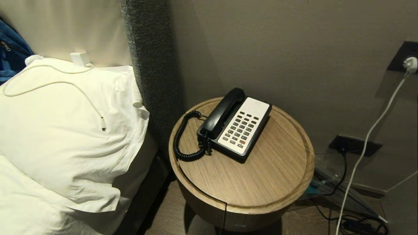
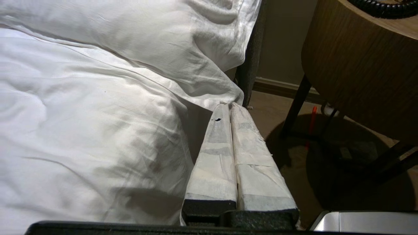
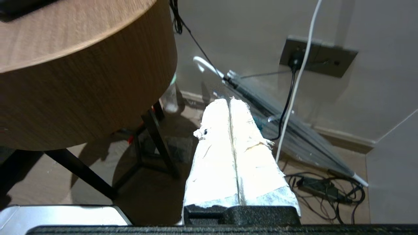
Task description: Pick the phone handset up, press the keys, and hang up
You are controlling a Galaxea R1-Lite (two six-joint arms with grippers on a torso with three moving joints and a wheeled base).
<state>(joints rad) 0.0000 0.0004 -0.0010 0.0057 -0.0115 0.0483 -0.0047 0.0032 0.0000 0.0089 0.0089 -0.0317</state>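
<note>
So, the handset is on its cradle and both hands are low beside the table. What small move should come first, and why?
Probably raise the left hand toward the phone handset and open it. The handset lies on the phone's left side, on the round wooden table, and that hand is shut, below the tabletop next to the bed. The right hand is also shut and low.

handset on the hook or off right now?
On the hook. The phone handset lies in its cradle along the left side of the phone base, beside the keys; neither arm is near it.
</note>
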